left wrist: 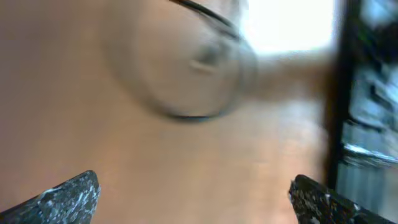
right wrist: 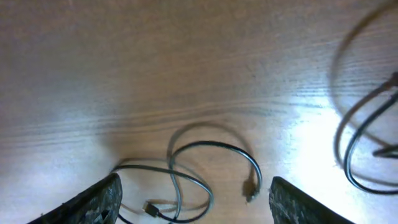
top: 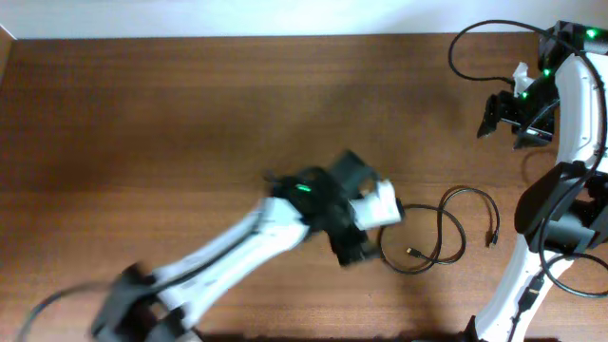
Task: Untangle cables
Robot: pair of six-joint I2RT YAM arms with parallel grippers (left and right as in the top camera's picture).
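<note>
Claws spread wide, gripping nothing: left claw (left wrist: 193, 183), right claw (right wrist: 196, 182); cables (right wrist: 214, 145) lie loose.

1. I'm reading the cables (right wrist: 217, 146) as plain black.
2. Table (top: 142, 123): warm brown, with streaky wood grain.
3. Left arm (top: 256, 228): white shell, black joints, one green light glowing.
4. Left fingertips (left wrist: 68, 196): black, flecked with grey.

Left wrist view badly blurred, glare upper right, maybe window; overhead left arm (top: 237, 247) smeared.
</note>
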